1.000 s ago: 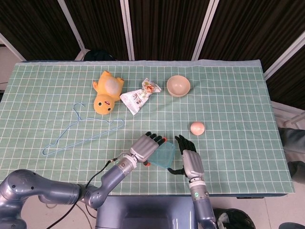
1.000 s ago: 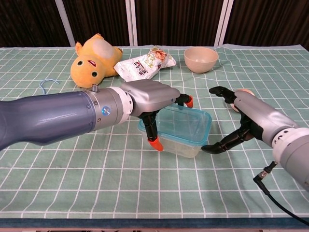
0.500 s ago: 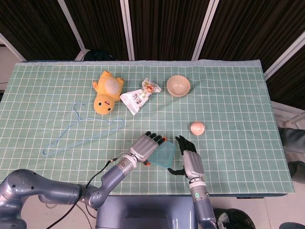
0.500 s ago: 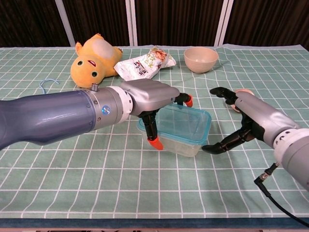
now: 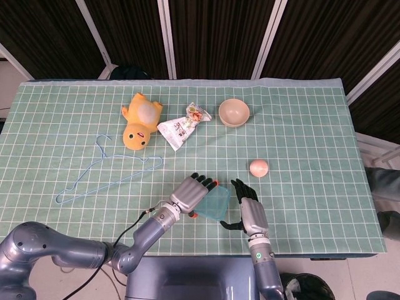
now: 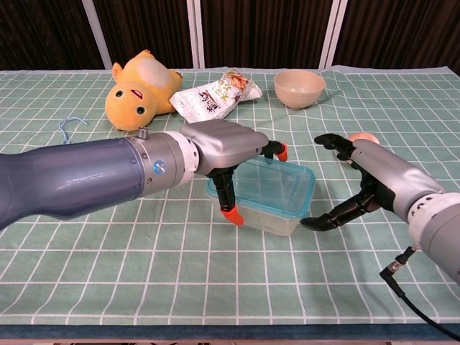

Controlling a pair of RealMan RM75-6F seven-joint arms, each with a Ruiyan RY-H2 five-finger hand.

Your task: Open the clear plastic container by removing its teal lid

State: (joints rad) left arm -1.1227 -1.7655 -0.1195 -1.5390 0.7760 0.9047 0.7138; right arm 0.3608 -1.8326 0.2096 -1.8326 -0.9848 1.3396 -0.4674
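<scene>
Left hand [image 6: 223,147], a smooth grey shell with orange-tipped fingers [image 6: 231,210], grips the left end of the clear plastic container [image 6: 269,194], fingers spread over the rim. The rounded rectangular container sits near the table's front centre, teal lid [image 6: 277,181] on, long axis running left-far to right-near. Right hand [image 6: 359,183], matte black fingers parted and curled, hovers just right of it, holding nothing.

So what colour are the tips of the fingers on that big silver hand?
Orange-red, on the left hand's fingertips; clearest in the chest view.
</scene>
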